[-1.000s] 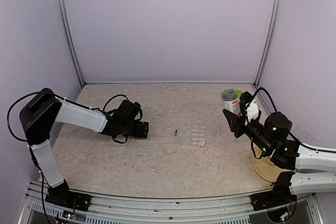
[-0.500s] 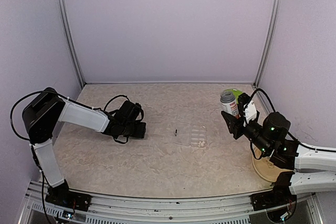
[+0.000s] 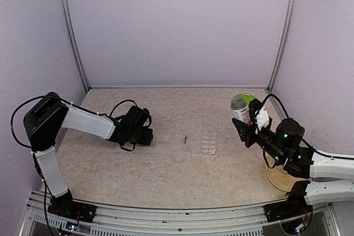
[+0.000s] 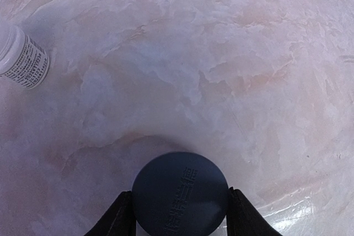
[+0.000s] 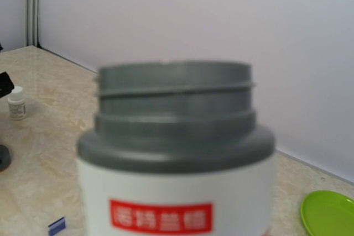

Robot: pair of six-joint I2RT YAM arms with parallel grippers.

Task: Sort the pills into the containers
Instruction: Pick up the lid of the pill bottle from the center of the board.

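Blue cap (image 4: 180,194): your left claw (image 3: 147,135) is closing tight on it (right claw's (image 3: 247,121) holding the open bottle (image 3: 239,106)), so pouring is likely coming.

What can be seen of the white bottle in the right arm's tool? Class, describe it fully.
The white bottle looks plastic, with a wide grey threaded neck and no cap. A red label with pale characters crosses its front. It stands roughly upright at the far right of the scene, clamped low down in the right tool. Its inside is not visible.
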